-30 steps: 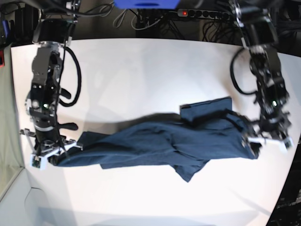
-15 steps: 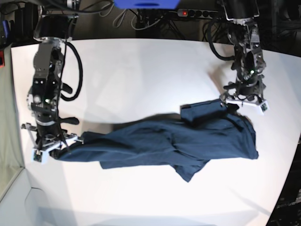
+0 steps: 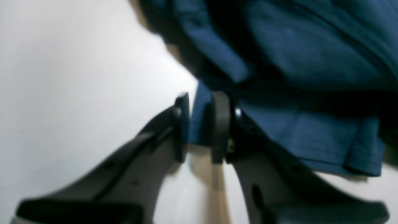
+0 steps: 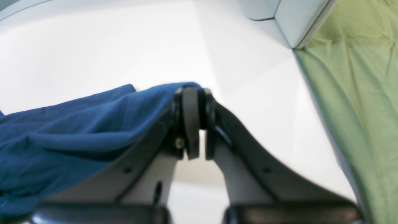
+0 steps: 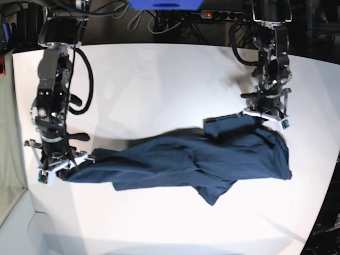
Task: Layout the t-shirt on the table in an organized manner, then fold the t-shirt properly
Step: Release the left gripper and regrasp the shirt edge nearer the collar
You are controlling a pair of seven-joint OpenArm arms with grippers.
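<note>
- The left gripper (image 3: pixel 200 127) has its jaws drawn narrow around a fold of the t-shirt (image 5: pixel 212 159), with blue cloth showing between the pads; whether it is clamped firmly I cannot tell.
- The right gripper (image 4: pixel 195 124) is pinched shut on the shirt's other end, cloth draped over its fingers.
- The shirt lies bunched in a long rumpled band across the table (image 5: pixel 159 79), strung between the two arms, a flap doubled over near the left gripper.
- Risk: the left bite looks thin, only an edge, so a pull to spread the cloth could slip it free.
- Risk: the doubled flap may hide extra layers, and lifting would then drag the shirt crooked.
</note>
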